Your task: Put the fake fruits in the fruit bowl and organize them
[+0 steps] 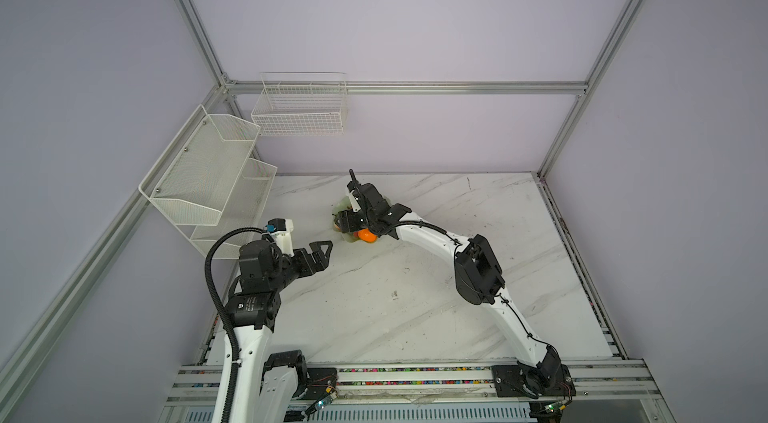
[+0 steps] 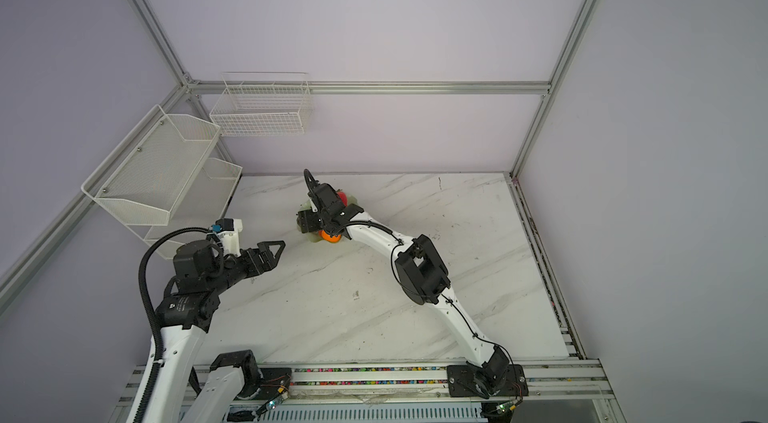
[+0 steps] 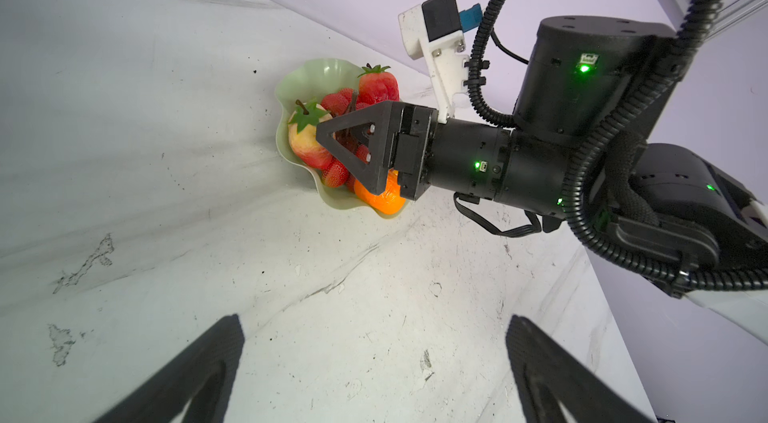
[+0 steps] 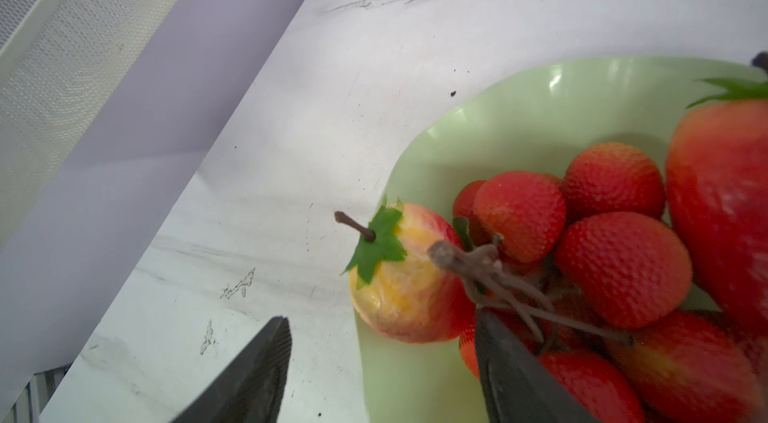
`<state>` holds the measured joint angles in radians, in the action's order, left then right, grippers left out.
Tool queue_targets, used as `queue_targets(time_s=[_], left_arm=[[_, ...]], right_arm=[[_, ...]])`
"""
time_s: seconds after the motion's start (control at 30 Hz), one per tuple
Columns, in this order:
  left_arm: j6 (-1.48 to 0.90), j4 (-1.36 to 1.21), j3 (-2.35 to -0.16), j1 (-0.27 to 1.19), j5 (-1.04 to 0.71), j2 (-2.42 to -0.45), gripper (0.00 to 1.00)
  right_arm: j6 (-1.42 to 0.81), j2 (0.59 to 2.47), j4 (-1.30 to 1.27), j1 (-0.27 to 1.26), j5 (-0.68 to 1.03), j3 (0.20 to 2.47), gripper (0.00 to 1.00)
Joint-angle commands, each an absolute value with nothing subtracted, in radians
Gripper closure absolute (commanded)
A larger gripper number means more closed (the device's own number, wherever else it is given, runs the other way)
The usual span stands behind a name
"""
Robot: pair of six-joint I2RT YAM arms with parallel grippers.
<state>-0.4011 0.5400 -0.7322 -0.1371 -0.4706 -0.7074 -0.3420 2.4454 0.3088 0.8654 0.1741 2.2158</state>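
Fake fruits lie in fruit bowl beneath right hand.

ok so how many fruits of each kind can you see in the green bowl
red fruit bunch on a brown stem: 1
red strawberry: 1
yellow-red fruit with a green leaf cap: 1
orange: 1
total: 4 in view in the fruit bowl; part of the bowl is hidden
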Motion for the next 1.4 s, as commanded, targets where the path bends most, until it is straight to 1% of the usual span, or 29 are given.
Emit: queue_targets(time_s=[0.0, 0.13, 0.23, 0.33, 0.4, 0.43, 0.47, 0.53, 0.57, 0.67, 0.7, 0.73, 0.8, 0.83, 0.9, 0.97, 1.0, 1.03, 1.07, 1.13, 1.17, 1.2, 1.23, 1.27, 1.3, 1.33, 1.37], left_arm=[[-0.407, 0.502, -0.777, -0.142, -0.487, -0.687, 0.00], [-0.419, 0.491, -0.780, -0.142, -0.442, -0.692, 0.00], [-0.401, 0.496, -0.765, -0.143, -0.352, -0.702, 0.00], [-0.364, 0.489, -0.713, -0.143, -0.191, -0.705, 0.00], [-0.386, 0.490, -0.695, -0.143, -0.038, -0.705, 0.00], [-0.387, 0.480, -0.697, -0.139, 0.030, -0.702, 0.00], [-0.416, 0.454, -0.681, -0.128, 0.126, -0.696, 0.00], [-0.428, 0.320, -0.599, -0.109, 0.242, -0.683, 0.00], [-0.422, 0.243, -0.547, -0.100, 0.280, -0.686, 0.00], [-0.367, 0.018, -0.408, -0.065, 0.353, -0.744, 0.00], [-0.342, -0.057, -0.368, -0.051, 0.364, -0.781, 0.00], [-0.310, -0.156, -0.326, -0.038, 0.357, -0.817, 0.00], [-0.270, -0.367, -0.247, -0.019, 0.371, -0.893, 0.00], [-0.262, -0.518, -0.192, -0.017, 0.359, -0.942, 0.00], [-0.227, -0.795, -0.124, -0.014, 0.343, -1.045, 0.00], [-0.164, -0.901, -0.137, -0.012, 0.284, -1.132, 0.00], [-0.126, -0.966, -0.151, -0.012, 0.257, -1.193, 0.00], [-0.087, -1.024, -0.164, -0.013, 0.208, -1.250, 0.00], [-0.042, -1.049, -0.182, -0.008, 0.181, -1.286, 0.00], [-0.009, -1.076, -0.210, -0.001, 0.166, -1.379, 0.00], [-0.006, -1.149, -0.211, -0.002, 0.155, -1.477, 0.00], [0.027, -1.314, -0.220, -0.005, 0.127, -1.600, 0.00], [0.044, -1.372, -0.221, -0.001, 0.116, -1.640, 0.00], [0.018, -1.222, -0.241, -0.005, 0.134, -1.567, 0.00], [-0.017, -1.024, -0.283, -0.005, 0.154, -1.498, 0.00], [-0.009, -1.013, -0.297, -0.005, 0.152, -1.514, 0.00], [0.014, -1.096, -0.295, -0.005, 0.146, -1.564, 0.00]], right_arm=[[-0.321, 2.298, 0.291, 0.879, 0.231, 2.173, 0.26], [-0.326, 2.135, 0.244, 0.880, 0.300, 2.002, 0.21], [-0.305, 1.969, 0.209, 0.877, 0.285, 1.795, 0.17], [-0.329, 1.771, 0.167, 0.831, 0.164, 1.535, 0.17], [-0.349, 1.641, 0.104, 0.739, 0.122, 1.345, 0.15], [-0.356, 1.573, 0.055, 0.676, 0.091, 1.236, 0.13], [-0.363, 1.508, 0.004, 0.609, 0.052, 1.130, 0.09], [-0.323, 1.405, -0.115, 0.477, -0.033, 0.957, 0.03], [-0.287, 1.364, -0.169, 0.437, -0.113, 0.887, 0.03], [-0.158, 1.265, -0.390, 0.403, -0.489, 0.684, 0.03], [-0.109, 1.258, -0.489, 0.402, -0.576, 0.621, 0.03], [-0.081, 1.267, -0.573, 0.393, -0.624, 0.578, 0.03], [-0.068, 1.306, -0.692, 0.364, -0.665, 0.529, 0.03], [-0.058, 1.328, -0.766, 0.347, -0.653, 0.498, 0.02], [-0.059, 1.379, -0.926, 0.306, -0.604, 0.437, 0.03], [-0.064, 1.458, -1.071, 0.263, -0.519, 0.390, 0.03], [-0.015, 1.502, -1.171, 0.243, -0.492, 0.376, 0.03], [-0.013, 1.515, -1.169, 0.240, -0.457, 0.386, 0.03], [0.007, 1.530, -1.207, 0.236, -0.404, 0.385, 0.03], [0.111, 1.610, -1.372, 0.223, -0.377, 0.376, 0.03], [0.115, 1.638, -1.408, 0.222, -0.351, 0.375, 0.03], [0.124, 1.669, -1.441, 0.205, -0.314, 0.375, 0.03], [0.111, 1.702, -1.446, 0.185, -0.264, 0.379, 0.03], [0.111, 1.749, -1.477, 0.171, -0.235, 0.378, 0.03], [0.118, 1.812, -1.564, 0.165, -0.226, 0.378, 0.03], [0.099, 1.810, -1.561, 0.163, -0.221, 0.383, 0.03], [0.084, 1.779, -1.464, 0.148, -0.193, 0.402, 0.03]])
